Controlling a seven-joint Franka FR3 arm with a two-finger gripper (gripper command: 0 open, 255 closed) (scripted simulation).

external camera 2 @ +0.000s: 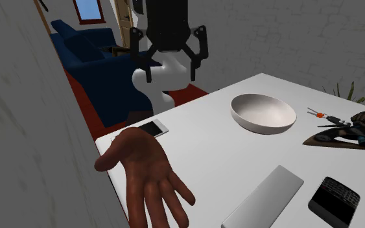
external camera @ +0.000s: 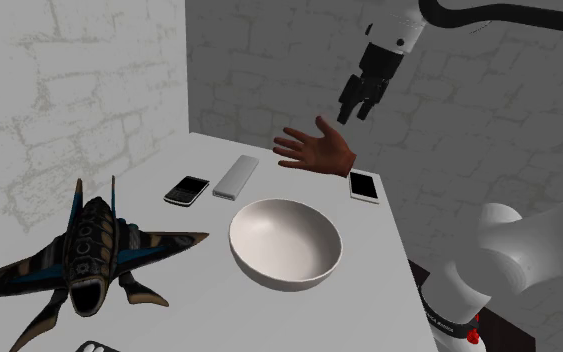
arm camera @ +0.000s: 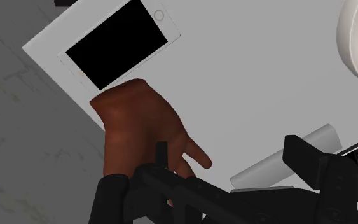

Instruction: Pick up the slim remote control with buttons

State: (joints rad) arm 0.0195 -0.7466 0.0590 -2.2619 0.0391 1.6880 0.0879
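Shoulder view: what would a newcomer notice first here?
An open brown hand lies at the table's far edge, just below the open black gripper hanging above it. A dark winged spaceship model sprawls at the view's lower left, and a big white bowl sits mid-table, with the slim grey remote just beyond it.
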